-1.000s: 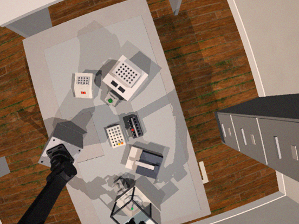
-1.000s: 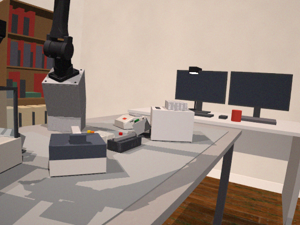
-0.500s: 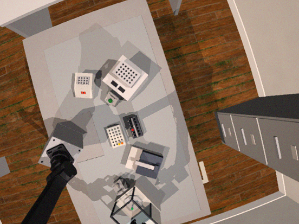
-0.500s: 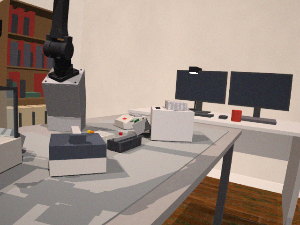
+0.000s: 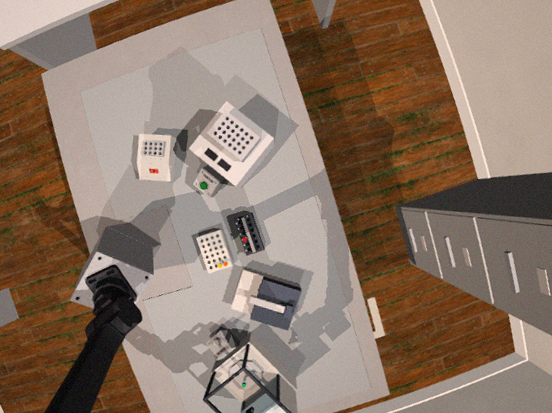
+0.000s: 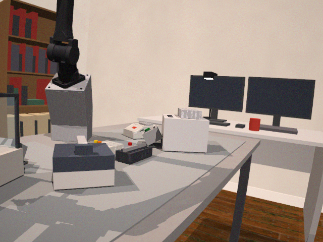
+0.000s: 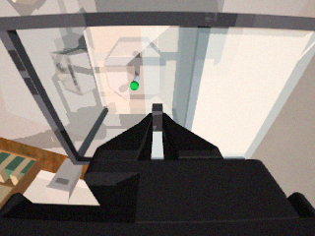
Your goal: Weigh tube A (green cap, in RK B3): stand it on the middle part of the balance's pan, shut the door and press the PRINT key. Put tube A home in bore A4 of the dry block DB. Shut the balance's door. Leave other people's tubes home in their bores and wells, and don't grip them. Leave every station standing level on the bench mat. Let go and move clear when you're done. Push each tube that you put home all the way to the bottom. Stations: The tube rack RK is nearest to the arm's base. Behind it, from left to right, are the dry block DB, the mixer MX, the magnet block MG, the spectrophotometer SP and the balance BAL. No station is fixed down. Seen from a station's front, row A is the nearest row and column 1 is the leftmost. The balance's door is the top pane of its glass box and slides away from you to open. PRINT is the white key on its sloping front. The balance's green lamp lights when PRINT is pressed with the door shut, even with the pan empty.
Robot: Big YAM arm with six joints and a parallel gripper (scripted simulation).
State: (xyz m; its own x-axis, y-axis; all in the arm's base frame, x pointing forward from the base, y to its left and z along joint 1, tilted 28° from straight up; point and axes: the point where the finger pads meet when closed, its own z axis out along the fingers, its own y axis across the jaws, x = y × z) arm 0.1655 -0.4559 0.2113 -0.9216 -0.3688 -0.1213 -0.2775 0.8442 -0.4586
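In the wrist view, we see the gripper (image 7: 157, 110) with jaws almost together, clamped on a thin pale strip (image 7: 157, 143), seemingly the edge of the scale's sliding glass door (image 7: 217, 88). The green-capped tube (image 7: 134, 86) stands on the pan (image 7: 118, 74) inside the glass box (image 5: 225, 370), at eleven o'clock from the fingertips.

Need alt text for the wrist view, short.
Black parallel gripper, shut on a thin pale strip that is likely the door's handle, hangs over the balance's dark-framed glass box. Through the glass, the green-capped tube stands on the pale pan.
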